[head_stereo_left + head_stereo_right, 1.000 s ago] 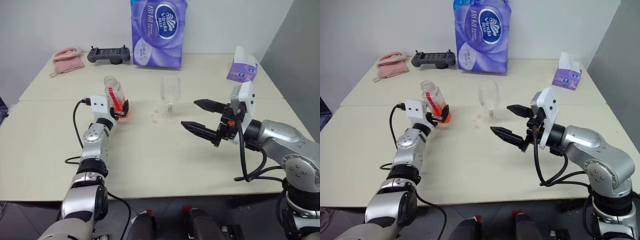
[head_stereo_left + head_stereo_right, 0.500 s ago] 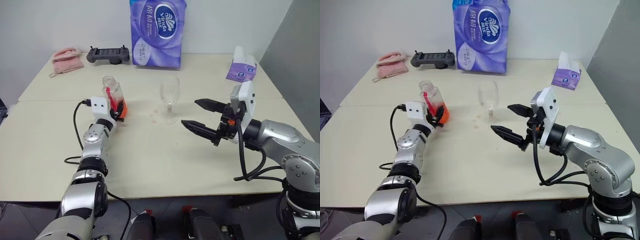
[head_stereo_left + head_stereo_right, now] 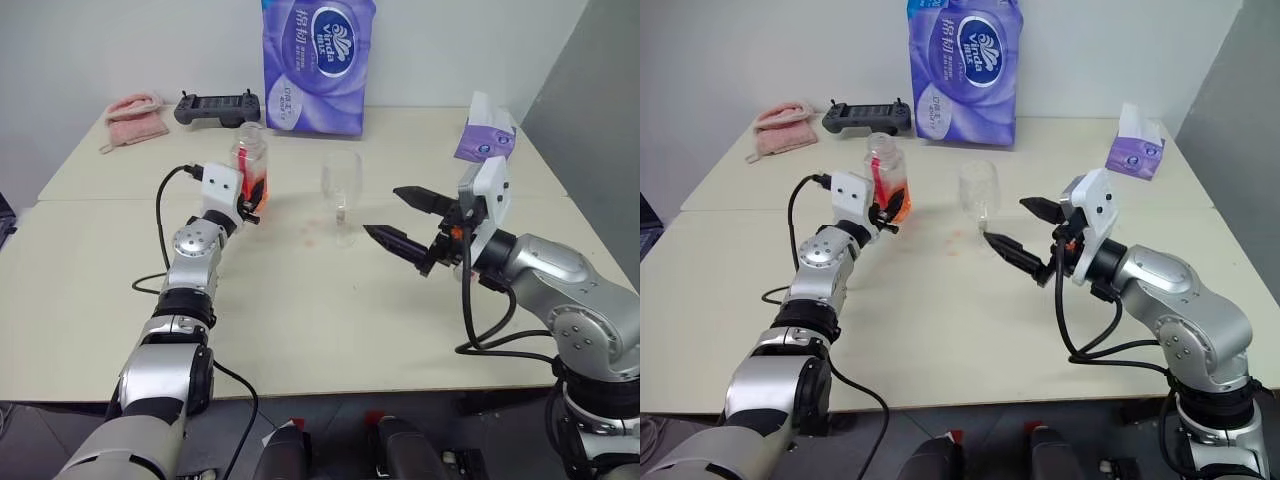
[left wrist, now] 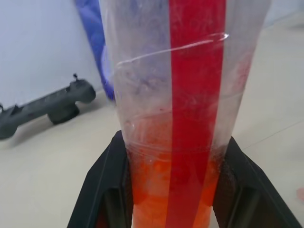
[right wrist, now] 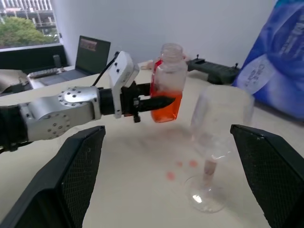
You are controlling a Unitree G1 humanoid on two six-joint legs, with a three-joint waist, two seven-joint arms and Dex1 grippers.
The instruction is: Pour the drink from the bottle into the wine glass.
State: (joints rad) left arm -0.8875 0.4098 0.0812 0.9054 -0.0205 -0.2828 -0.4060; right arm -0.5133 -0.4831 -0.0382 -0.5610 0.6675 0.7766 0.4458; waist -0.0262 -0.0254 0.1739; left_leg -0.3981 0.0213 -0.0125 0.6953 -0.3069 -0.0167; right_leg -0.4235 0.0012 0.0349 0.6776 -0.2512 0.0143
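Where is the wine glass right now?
In the left eye view the wine glass stands upright on the table near its middle, between the bottle in the left gripper and the open right gripper.

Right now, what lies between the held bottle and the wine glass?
In the left eye view, bare table with small orange-red spots separates the bottle from the wine glass.

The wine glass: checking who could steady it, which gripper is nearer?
Right. The right gripper is open just beside the wine glass; the left gripper holds the bottle farther off on its other side.
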